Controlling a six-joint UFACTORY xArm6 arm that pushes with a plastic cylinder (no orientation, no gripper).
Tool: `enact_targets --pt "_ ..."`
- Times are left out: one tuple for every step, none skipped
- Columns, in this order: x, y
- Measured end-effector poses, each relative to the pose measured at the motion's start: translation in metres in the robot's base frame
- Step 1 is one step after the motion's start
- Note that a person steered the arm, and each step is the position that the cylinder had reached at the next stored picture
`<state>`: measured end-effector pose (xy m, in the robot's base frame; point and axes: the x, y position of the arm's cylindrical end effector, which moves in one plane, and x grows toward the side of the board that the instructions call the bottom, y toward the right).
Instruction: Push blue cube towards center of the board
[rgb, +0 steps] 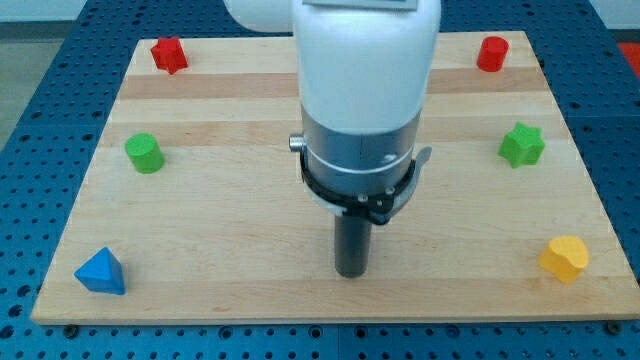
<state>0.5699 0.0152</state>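
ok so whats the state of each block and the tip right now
blue block: pyramid-like shape, at the board's bottom left corner, untouched
my tip: resting on the board near the bottom middle, far right of the blue block, touching no block
red block: top left, apart
red cylinder: top right, upright
green cylinder: left edge, upright
green star: right side, apart
yellow block: bottom right, apart
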Motion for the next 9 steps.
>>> enact_targets --pt "-0.014 0.000" --pt "-0.019 0.000" --pt "-0.023 0.000" --pt "-0.034 0.000" --pt "-0.053 0.000" --pt "-0.066 0.000" --pt "-0.071 0.000" --pt "-0.081 0.000" --pt "-0.091 0.000"
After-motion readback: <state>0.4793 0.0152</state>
